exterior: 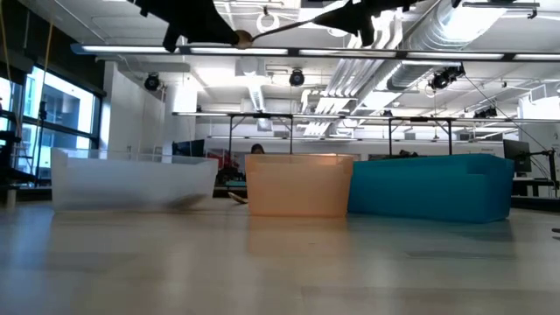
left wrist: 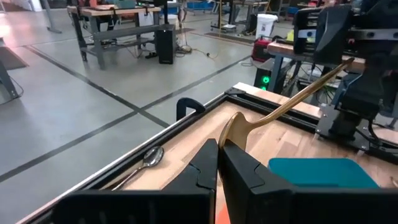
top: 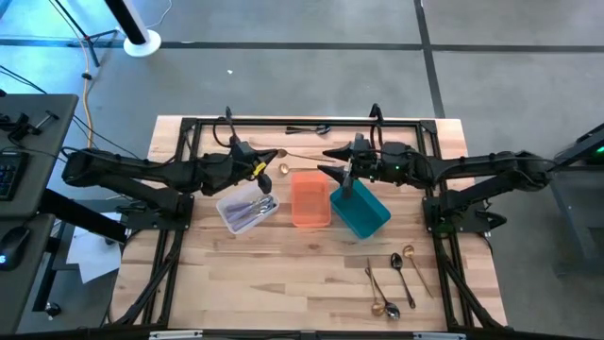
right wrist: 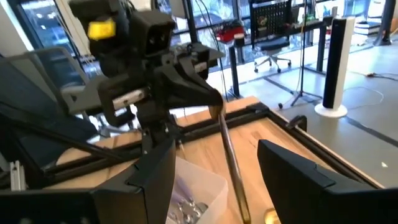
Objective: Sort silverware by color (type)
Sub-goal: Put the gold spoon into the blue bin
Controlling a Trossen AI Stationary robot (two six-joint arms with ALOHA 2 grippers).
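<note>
A gold spoon [top: 294, 157] was pinched at its bowl by the closed left gripper [top: 274, 159], its handle reaching between the wide-spread fingers [right wrist: 155, 168] of the right gripper [top: 332, 161], untouched, above the orange bin [top: 310, 200]

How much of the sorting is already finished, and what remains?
Done: silver pieces lie in the clear bin. In hand: the left gripper, jaws shut, holds a gold spoon up over the table's far side; the right gripper faces it with jaws open around the handle. Left: several spoons near the front right and a piece at the far edge.
</note>
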